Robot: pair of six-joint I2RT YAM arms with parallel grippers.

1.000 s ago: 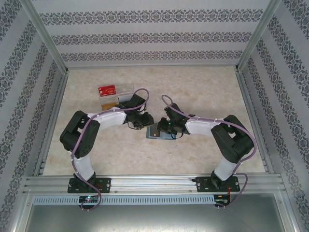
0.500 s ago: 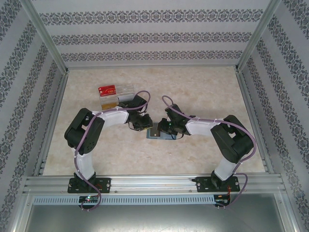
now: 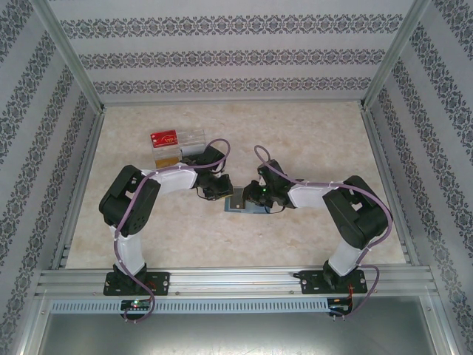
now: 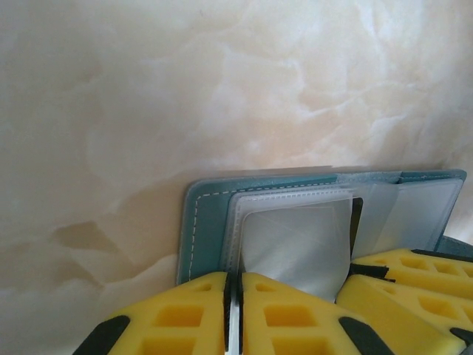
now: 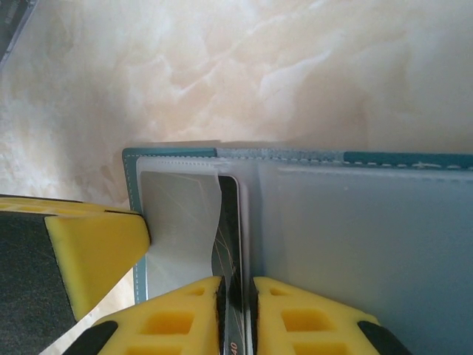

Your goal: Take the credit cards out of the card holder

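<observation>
Since a second earlier, my left elbow had swung inward and my left gripper [image 3: 222, 191] had closed in on the card holder [image 3: 241, 207]. Its fingers were pressed together, pinching the holder's clear sleeve [image 4: 295, 237] at its near edge. My right gripper [image 5: 236, 285] was partly open at the edge of a dark card [image 5: 230, 222] in the holder. That holder lay open and flat on the marbled table [image 3: 310, 133] between my two grippers. Farther back, behind my left arm, sat a clear tray [image 3: 191, 139] with a red card [image 3: 164, 137].
</observation>
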